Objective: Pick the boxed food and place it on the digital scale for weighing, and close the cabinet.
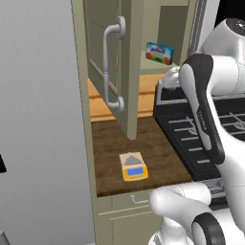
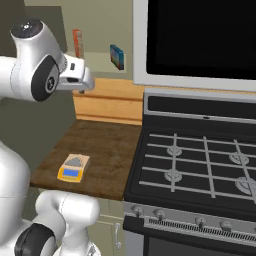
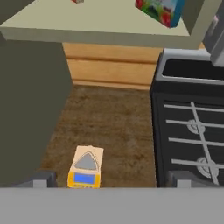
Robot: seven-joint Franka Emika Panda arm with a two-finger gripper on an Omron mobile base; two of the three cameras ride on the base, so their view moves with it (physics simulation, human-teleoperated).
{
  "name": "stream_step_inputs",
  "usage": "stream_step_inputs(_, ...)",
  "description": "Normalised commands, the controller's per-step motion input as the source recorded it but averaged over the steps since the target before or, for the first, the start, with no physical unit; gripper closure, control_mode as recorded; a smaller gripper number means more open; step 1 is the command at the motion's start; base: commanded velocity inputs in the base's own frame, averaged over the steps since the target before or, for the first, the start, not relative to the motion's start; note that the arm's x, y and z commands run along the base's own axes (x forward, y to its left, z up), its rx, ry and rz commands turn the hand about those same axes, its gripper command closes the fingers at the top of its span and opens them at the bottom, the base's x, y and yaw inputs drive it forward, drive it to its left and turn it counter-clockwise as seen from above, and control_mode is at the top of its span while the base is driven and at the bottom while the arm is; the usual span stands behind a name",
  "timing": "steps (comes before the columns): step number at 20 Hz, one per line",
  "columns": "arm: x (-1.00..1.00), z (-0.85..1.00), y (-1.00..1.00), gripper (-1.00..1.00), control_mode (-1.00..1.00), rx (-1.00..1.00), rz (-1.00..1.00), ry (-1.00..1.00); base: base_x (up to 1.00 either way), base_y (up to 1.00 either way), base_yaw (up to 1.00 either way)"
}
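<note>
box (image 1: 160, 52) upper right, on open cabinet (image 1: 125, 67) shelf | scale (image 1: 134, 167) lower centre, on counter (image 1: 158, 158), plate bare | gripper (image 3: 109, 180) tips spread wide, empty | step: reach up past door edge, square jaws across box's narrow side before closing

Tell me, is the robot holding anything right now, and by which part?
Nothing is held. In the hand view the gripper has only the wooden counter and the scale on it, out of reach below, between its tips. The boxed food sits on the cabinet shelf, and the scale is bare.
</note>
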Motion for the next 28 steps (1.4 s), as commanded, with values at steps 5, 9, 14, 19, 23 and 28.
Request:
stream_step_inputs(5, -0.12, 0.29, 0.00, -1.00, -1.00, -0.08, 0.00, -0.26, 0.00, 0.00, 0.00)
stream_step_inputs(9, -0.01, 0.11, 0.00, -1.00, -1.00, -0.10, 0.02, -0.34, 0.00, 0.00, 0.00)
stream_step_inputs(14, 0.00, 0.15, 0.00, -1.00, -1.00, -0.09, 0.04, -0.39, 0.00, 0.00, 0.00)
stream_step_inputs(19, 0.00, 0.43, 0.00, -1.00, -1.00, -0.01, 0.01, -0.24, 0.00, 0.00, 0.00)
stream_step_inputs(23, 0.00, 0.56, 0.00, -1.00, -1.00, 0.00, 0.01, -0.11, 0.00, 0.00, 0.00)
stream_step_inputs(28, 0.00, 0.68, 0.00, -1.00, -1.00, -0.01, 0.00, 0.08, 0.00, 0.00, 0.00)
